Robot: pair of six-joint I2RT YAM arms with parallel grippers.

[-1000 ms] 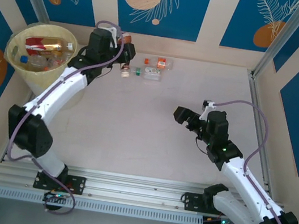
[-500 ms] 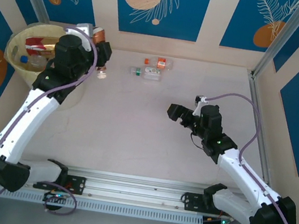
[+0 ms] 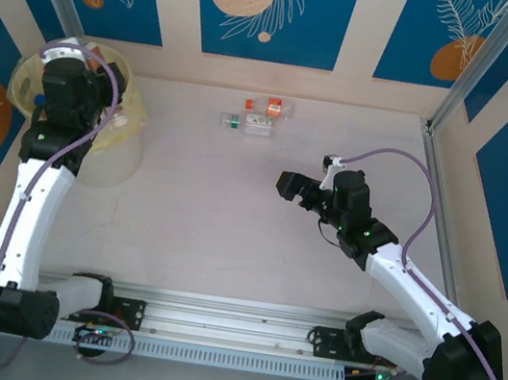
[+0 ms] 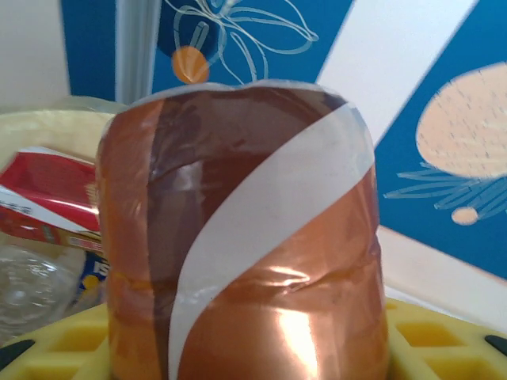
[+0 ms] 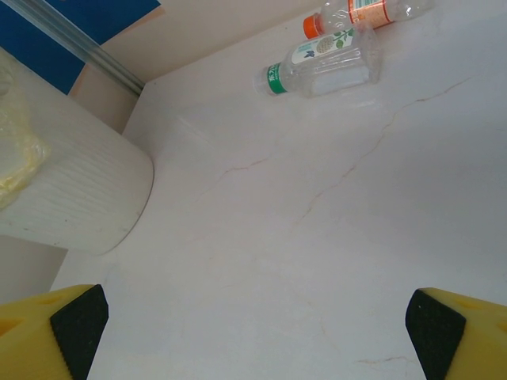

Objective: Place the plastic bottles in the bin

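Brown-labelled bottle (image 4: 238, 237) clamped in left gripper (image 4: 245, 356) above bin (image 3: 112, 152) at ten o'clock, right gripper (image 3: 292, 185) spread wide over table (image 3: 208, 231), two bottles (image 3: 250, 123) lying at twelve o'clock.

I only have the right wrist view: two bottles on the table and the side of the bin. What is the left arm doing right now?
Observer: The left gripper is over the bin, shut on a brown-labelled bottle.
Operator: Anything in the bin already?
Observer: Yes, the left wrist view shows a red-labelled bottle and a clear bottle lying inside.
Operator: Where does my gripper sit?
Observer: From above, the right gripper hangs open over the middle of the table. The orange-capped bottle and the green-capped bottle lie farther back, to its left.
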